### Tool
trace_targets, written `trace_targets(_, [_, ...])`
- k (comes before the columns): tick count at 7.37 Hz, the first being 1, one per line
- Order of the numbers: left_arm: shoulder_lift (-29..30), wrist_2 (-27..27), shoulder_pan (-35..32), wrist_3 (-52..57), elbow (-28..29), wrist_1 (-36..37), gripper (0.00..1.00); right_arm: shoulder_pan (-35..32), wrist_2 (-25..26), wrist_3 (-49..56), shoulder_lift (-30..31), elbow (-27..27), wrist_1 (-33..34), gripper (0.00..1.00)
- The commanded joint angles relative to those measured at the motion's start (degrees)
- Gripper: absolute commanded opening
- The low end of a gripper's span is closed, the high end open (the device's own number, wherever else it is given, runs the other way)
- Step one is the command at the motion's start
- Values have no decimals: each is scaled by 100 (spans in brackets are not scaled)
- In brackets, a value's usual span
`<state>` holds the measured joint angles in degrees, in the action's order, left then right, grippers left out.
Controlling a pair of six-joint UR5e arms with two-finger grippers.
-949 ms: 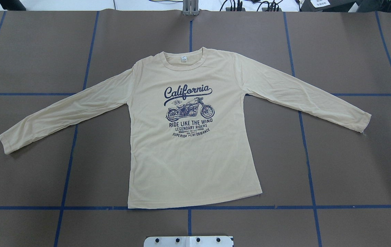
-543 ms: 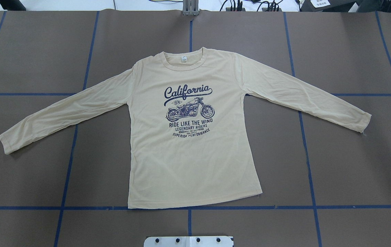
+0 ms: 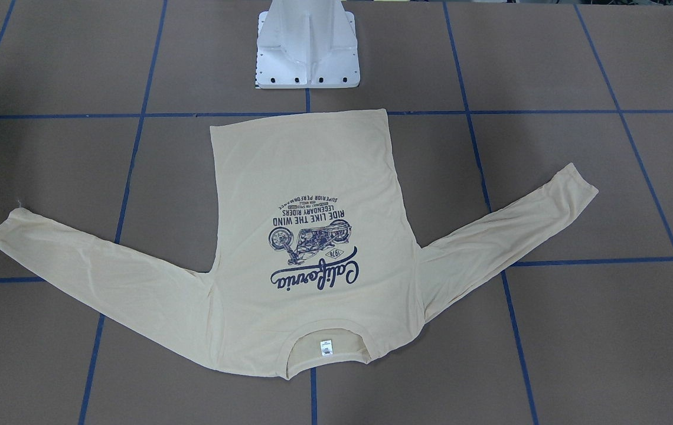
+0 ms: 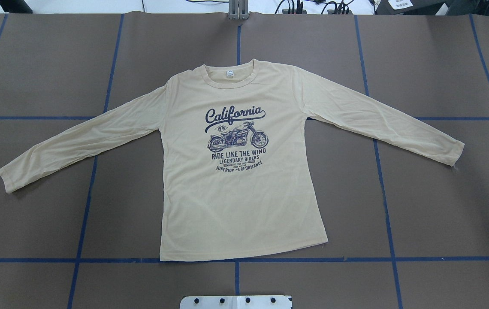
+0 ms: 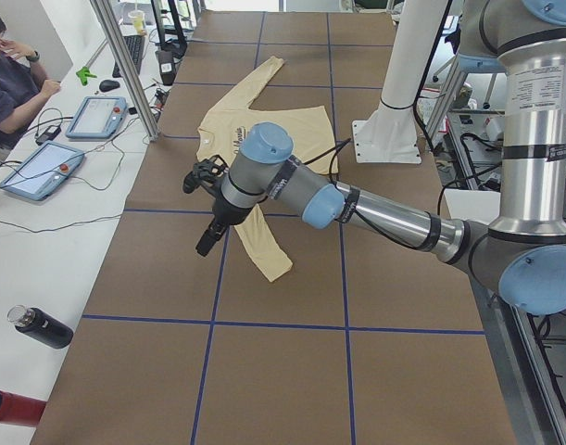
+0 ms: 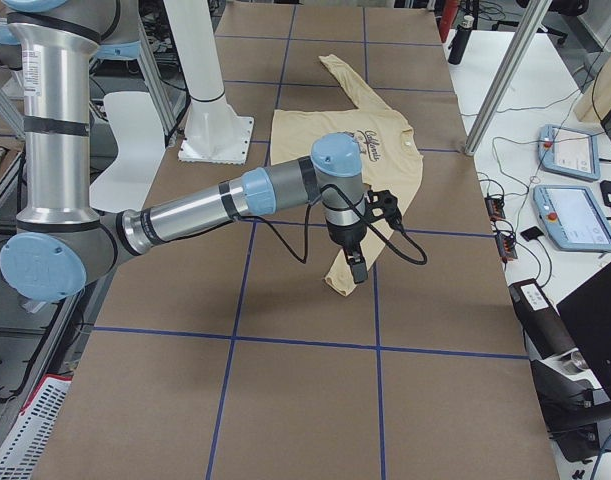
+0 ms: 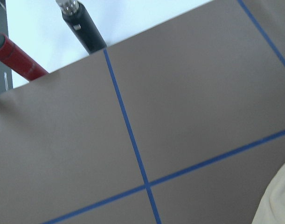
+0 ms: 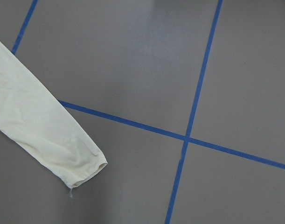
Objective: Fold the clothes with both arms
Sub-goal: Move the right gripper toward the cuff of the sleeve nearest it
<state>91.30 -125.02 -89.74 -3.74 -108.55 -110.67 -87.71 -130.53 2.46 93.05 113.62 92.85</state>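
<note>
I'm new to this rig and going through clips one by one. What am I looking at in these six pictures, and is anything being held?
Two jointed robot arms work at a brown table marked with blue tape; the white pedestal base marks the robot's side. The overhead view looks from behind the robot, the front-facing view from across the table; neither shows the arms. The two side views do: the left arm and the right arm, each reaching out over the table. The last two pictures come from wrist cameras looking down; one shows a sleeve cuff. A cream long-sleeved T-shirt lies flat, print up, sleeves spread. Nothing looks held; whether the left gripper or right gripper is open cannot be told.
</note>
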Motion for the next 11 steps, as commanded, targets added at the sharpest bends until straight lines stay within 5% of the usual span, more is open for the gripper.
trace_targets(1, [406, -75, 36, -30, 334, -165, 100, 461, -122, -1088, -24, -41, -460, 100])
trace_targets(3, [415, -76, 36, -21, 291, -183, 100, 1340, 229, -3198, 186, -434, -2174, 100])
trace_targets(5, [415, -76, 36, -21, 247, -183, 100, 1895, 414, -4484, 442, -1608, -4764, 99])
trace_targets(6, [415, -76, 36, -13, 255, -183, 100, 2368, 971, -5117, 442, -2024, -5603, 96])
trace_targets(9, [406, -76, 44, 14, 255, -183, 100, 3101, 1881, -5493, 310, -2730, -6279, 70])
trace_targets(11, [406, -76, 44, 14, 264, -192, 100, 3242, 2101, -5440, 319, -2871, -6280, 67])
